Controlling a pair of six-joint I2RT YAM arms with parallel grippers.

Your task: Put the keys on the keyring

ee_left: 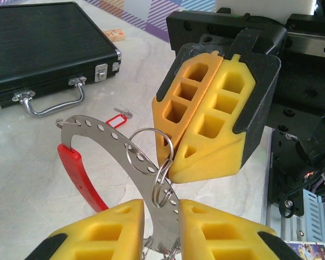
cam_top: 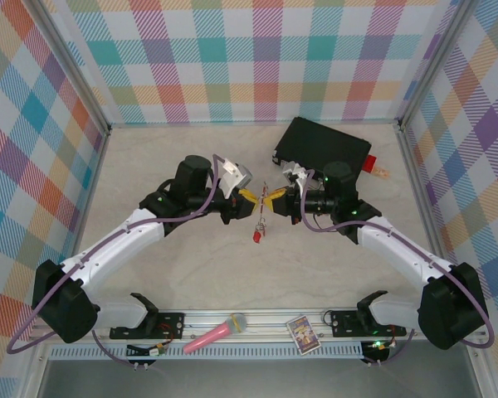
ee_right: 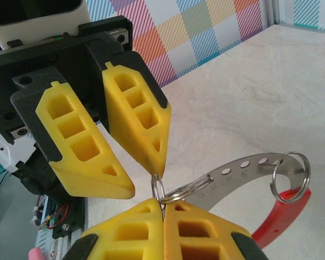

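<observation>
The keyring (ee_left: 105, 134) is a grey perforated metal band with a red arc; it is held up in mid-air between the two arms. My left gripper (ee_left: 161, 206) is partly open around the band's lower end. Opposite, my right gripper (ee_right: 163, 203) is shut on a small split ring (ee_left: 162, 184) that links into a larger ring threaded on the band. In the top view the left gripper (cam_top: 251, 197) and right gripper (cam_top: 274, 197) meet tip to tip, with a red key (cam_top: 256, 236) dangling below them. Another red key (ee_left: 115, 120) lies on the table near the case.
A black hard case (cam_top: 319, 145) lies behind the right arm, with a red block (cam_top: 371, 164) at its right end. A pink microphone (cam_top: 216, 332) and a small card (cam_top: 303, 334) rest on the front rail. Checked walls enclose the table.
</observation>
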